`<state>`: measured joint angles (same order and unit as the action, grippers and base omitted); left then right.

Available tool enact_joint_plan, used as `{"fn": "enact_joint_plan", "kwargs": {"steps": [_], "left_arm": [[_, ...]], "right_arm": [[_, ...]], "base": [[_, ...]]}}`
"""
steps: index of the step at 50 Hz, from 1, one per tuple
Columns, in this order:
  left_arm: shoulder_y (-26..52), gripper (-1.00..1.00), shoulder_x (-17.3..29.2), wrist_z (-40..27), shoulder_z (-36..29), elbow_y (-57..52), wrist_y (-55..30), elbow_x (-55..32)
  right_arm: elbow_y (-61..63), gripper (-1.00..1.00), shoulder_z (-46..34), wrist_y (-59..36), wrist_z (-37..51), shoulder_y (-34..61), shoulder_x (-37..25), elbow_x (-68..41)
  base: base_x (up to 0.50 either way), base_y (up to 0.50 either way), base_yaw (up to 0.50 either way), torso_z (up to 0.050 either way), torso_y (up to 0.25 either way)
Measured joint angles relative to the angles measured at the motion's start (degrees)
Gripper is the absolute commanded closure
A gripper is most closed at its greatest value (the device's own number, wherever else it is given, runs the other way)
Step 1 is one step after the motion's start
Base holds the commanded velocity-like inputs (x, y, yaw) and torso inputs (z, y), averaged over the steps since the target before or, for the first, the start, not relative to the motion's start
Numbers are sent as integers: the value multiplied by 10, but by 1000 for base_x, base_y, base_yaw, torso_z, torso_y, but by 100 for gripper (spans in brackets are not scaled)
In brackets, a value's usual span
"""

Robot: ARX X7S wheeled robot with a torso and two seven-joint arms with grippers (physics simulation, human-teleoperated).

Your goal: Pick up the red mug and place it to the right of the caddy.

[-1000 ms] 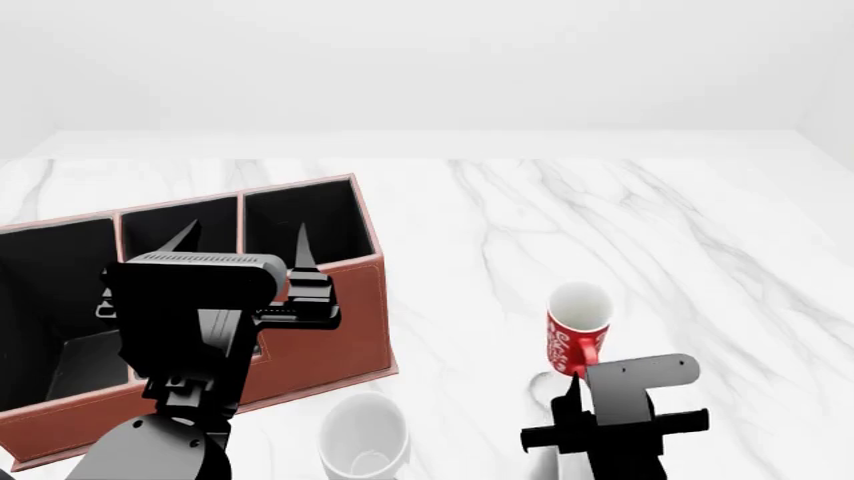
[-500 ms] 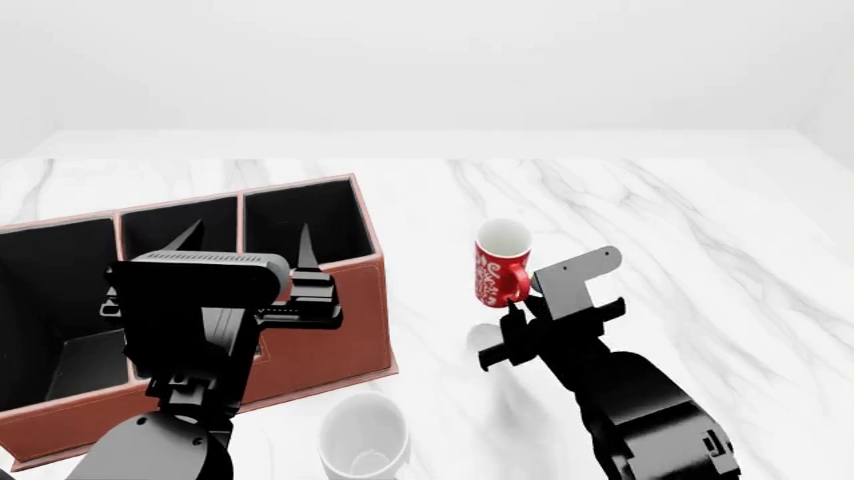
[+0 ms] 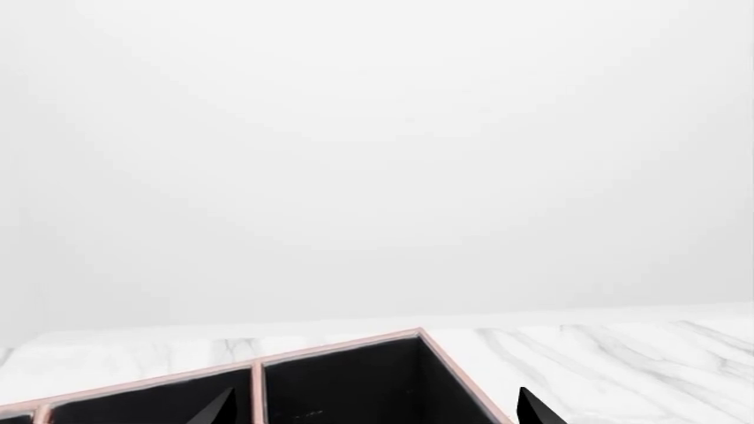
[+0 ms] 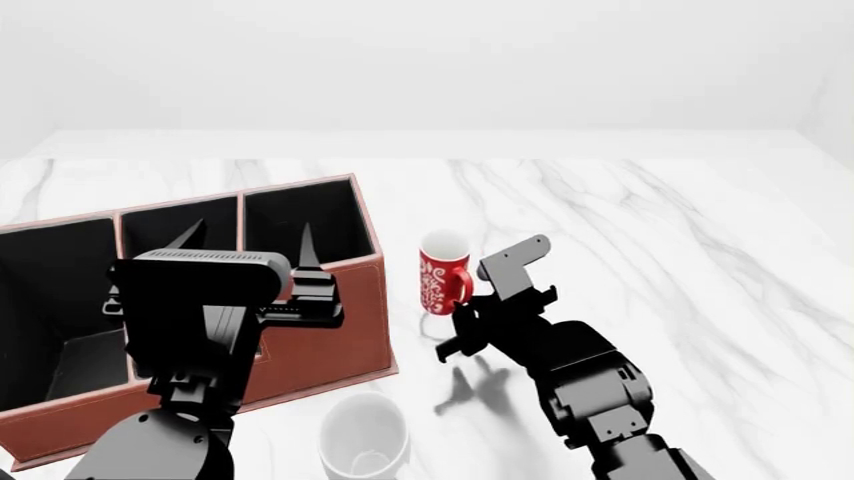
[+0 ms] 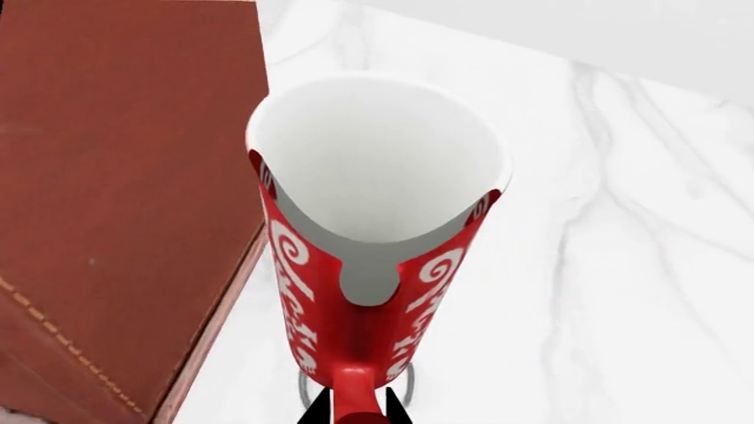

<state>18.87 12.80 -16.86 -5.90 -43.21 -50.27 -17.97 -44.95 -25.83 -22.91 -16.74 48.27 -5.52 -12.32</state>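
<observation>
The red mug (image 4: 442, 272) with its white swirl pattern is upright, close beside the right end wall of the reddish-brown caddy (image 4: 324, 335). My right gripper (image 4: 470, 298) is shut on the mug's handle from the near side. In the right wrist view the mug (image 5: 374, 300) fills the centre, with the gripper (image 5: 353, 412) pinching the red handle and the caddy wall (image 5: 118, 177) just beside it. I cannot tell whether the mug's base touches the table. My left gripper (image 4: 243, 246) hangs open over the caddy's compartments, and in the left wrist view this gripper (image 3: 374, 415) holds nothing above the caddy rim (image 3: 353, 347).
A larger plain white mug (image 4: 363, 440) stands near the front edge, in front of the caddy's right corner. The white marble table (image 4: 667, 260) stretches to the right and back. A pale wall rises behind it.
My right gripper has carried the red mug from the front right of the table leftward and farther back, up to the caddy's right wall. The left arm has not moved.
</observation>
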Motion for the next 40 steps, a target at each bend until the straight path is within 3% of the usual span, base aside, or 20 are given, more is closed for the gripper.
{"fn": "enact_joint_plan", "kwargs": {"steps": [17,40], "left_arm": [[0,-100,4,-4,-4,2,5,-4],[0,-100,6,-5,0,1,6,-18]], "right_arm": [[-144,100,-45,66,-25,39,38,-7],[-260,100,-256,105,6,95,49,-198]], "base": [[0,0,0,0,1],[0,0,0,0,0]]}}
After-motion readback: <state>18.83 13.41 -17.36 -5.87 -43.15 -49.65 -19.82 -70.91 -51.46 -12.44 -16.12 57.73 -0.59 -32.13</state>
